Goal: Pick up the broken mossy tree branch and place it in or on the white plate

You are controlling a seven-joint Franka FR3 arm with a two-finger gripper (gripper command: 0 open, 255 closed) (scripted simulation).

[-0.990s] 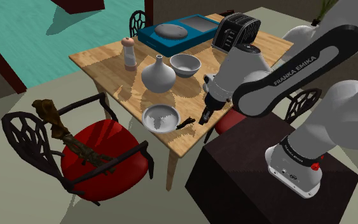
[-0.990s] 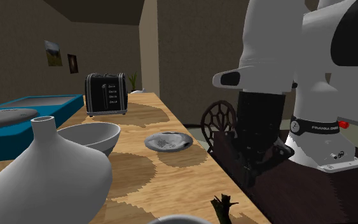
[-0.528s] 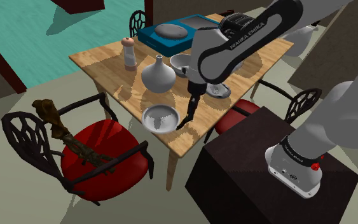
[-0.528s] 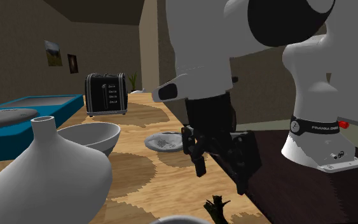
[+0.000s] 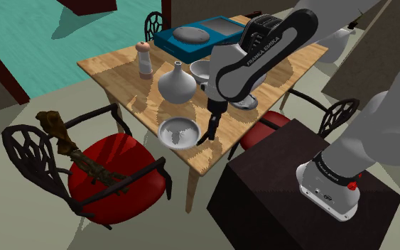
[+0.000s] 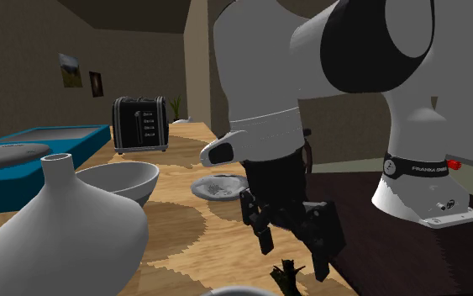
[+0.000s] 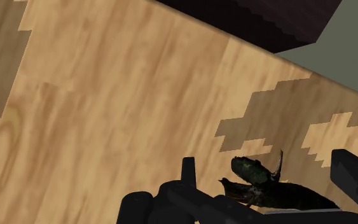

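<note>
Jaws wide, the gripper (image 6: 293,259) hangs just above the branch (image 7: 260,184) and should go straight down, perhaps only a little, then close on its middle.

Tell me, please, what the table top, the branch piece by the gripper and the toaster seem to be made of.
Table top: wood, matte, by its pale grain and darker patches. Branch piece: rough dark wood, with greenish mottling that may be moss. Toaster: black, faintly glossy casing; metal or plastic, I cannot tell.
</note>
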